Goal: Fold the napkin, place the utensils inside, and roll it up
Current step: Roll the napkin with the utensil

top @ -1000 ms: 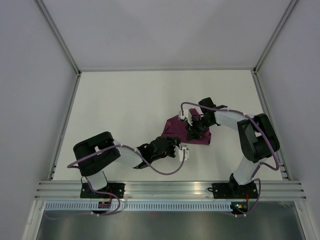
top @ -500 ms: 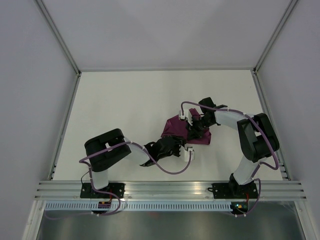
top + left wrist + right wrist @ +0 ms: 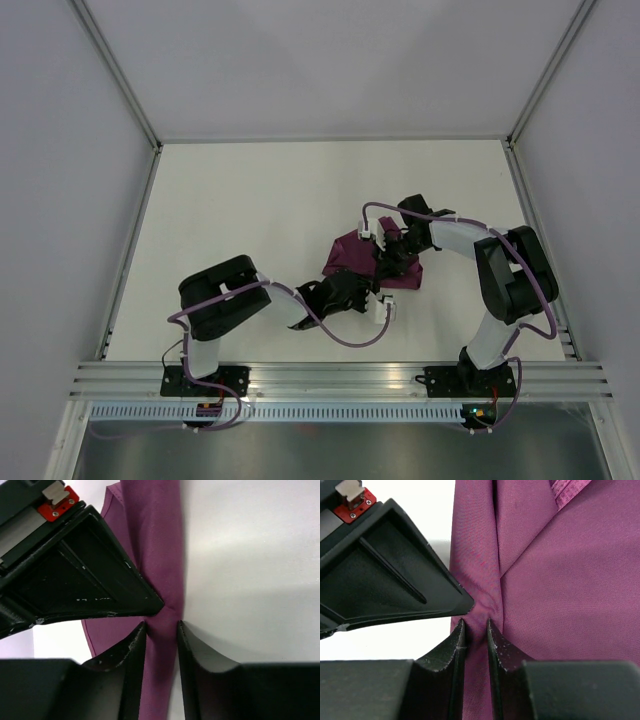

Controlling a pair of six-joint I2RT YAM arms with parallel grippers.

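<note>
Item: napkin, magenta-purple cloth with a slight sheen. Folded into a small bunched packet, right of centre on the white table, between the two pincers.

Left gripper: at the packet's near edge. Closing on a narrow raised fold, the cloth filling the gap between the fingers and puckering just beyond the tips.

Right gripper: at the packet's right side, over the cloth. Pinched tight on a ridge of fabric next to a long crease, with a stitched hem running off at the upper right of the wrist view.

Hidden or unclear: inside of the folds not visible. From above, near and right portions of the packet covered by both wrists. Outline of the layers hard to trace. Wrist views cropped to a strip of cloth.

Surroundings: purple cables looping off each arm. Aluminium rail along the near edge. Grey walls on three sides.
</note>
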